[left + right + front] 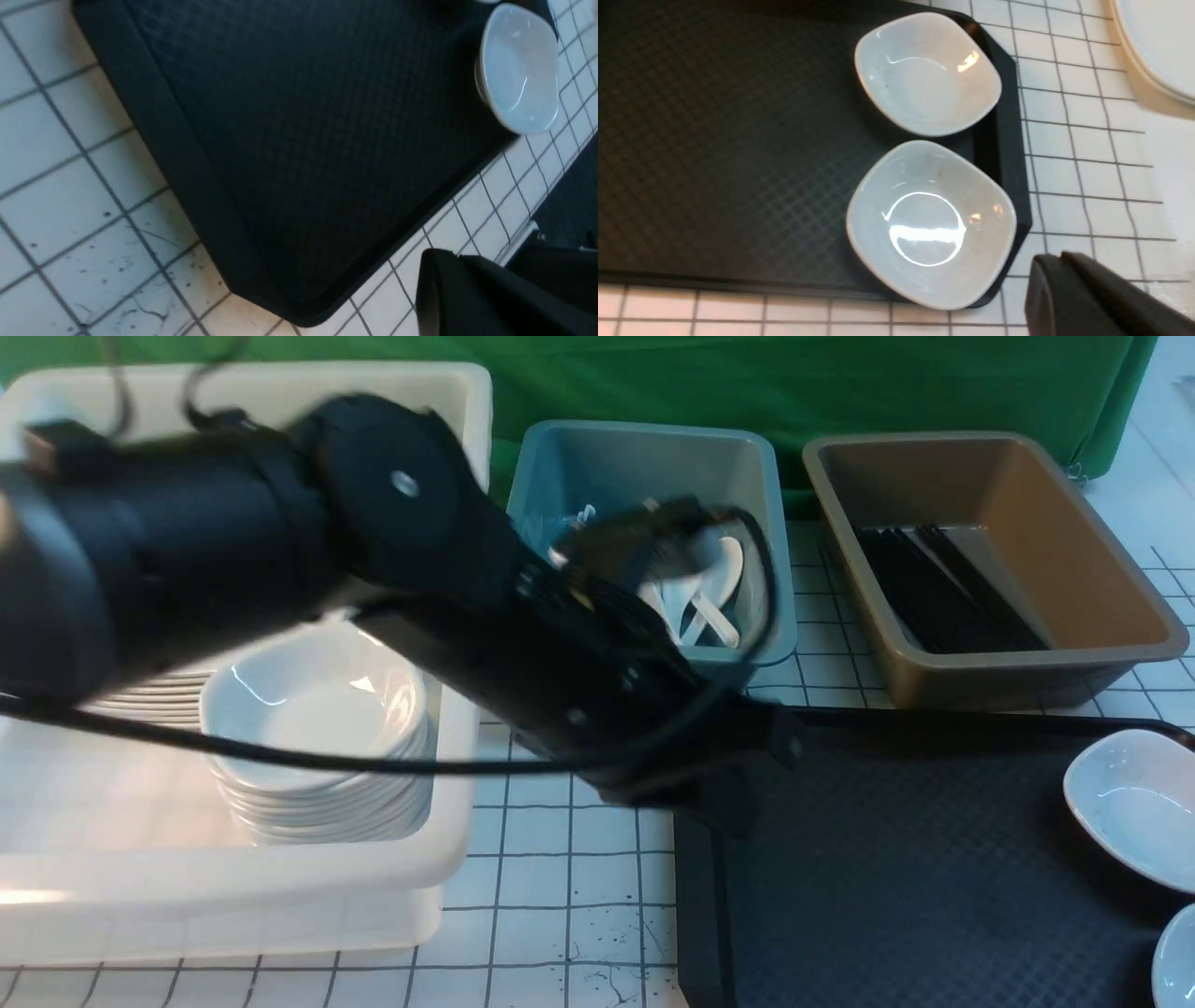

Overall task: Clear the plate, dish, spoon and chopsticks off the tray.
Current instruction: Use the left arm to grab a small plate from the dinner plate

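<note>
Dishes [927, 74], two of them, white and rounded-square, sat on the black tray [896, 859] along its right edge, one in the far right corner and the other in the near right corner, close beside each other. The tray lay on the white tiled counter [537, 887], its diamond-textured surface bare through the middle and left.

The left arm [523, 644] reached in from the left, its tool [738, 793] above the tray's left edge, toward the far left corner. That tool was nearly closed. The right tool [1057, 261] was closed, near the tray's right edge and the dishes.

White soup spoons [714, 583] lay jumbled in the teal tub [653, 439], which stood on the counter past the tray's far left corner. Black chopsticks [943, 588] lay together in the brown tub [1111, 560], beyond the tray's far edge. Left of the tray, a big white tub [457, 775] held a stack of white bowls [317, 709] and, just beside it, a partly hidden stack of white dishware [154, 695]. Off the tray's right edge, a large white piece [1162, 42] with a doubled rim showed only in part. Green cloth [653, 383] hung behind the tubs.
</note>
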